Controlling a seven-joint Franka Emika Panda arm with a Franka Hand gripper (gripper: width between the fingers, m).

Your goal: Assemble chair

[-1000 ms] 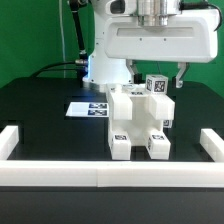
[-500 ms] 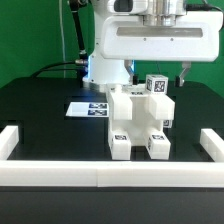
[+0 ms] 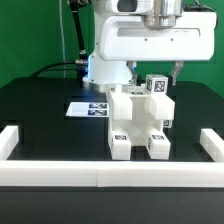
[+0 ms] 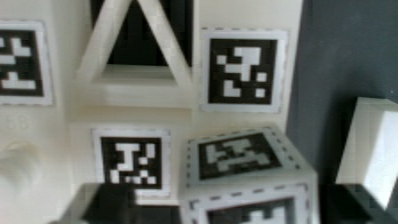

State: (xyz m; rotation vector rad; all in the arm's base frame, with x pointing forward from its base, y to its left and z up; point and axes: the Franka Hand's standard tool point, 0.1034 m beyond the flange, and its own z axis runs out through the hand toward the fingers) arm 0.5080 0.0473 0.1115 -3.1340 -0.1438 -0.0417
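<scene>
The chair (image 3: 138, 125) stands partly built in the middle of the black table, a cluster of chunky white pieces with square tags. One tagged white piece (image 3: 157, 86) sticks up at its top, toward the exterior view's right. My gripper (image 3: 157, 72) hangs directly over that piece with a finger (image 3: 136, 72) on either side, and a gap shows between each finger and the piece, so it is open. In the wrist view the tagged piece (image 4: 249, 175) sits between the two dark fingertips of the gripper (image 4: 228, 205), tilted a little.
The marker board (image 3: 86, 108) lies flat on the table behind the chair, on the exterior view's left. A white rail (image 3: 100, 178) borders the table's front, with raised ends (image 3: 8, 140) at both sides. The arm's white base (image 3: 100, 62) stands at the back.
The two fingers have drawn closer together around the top piece. The hand itself has stayed over the chair, and the chair has not moved.
</scene>
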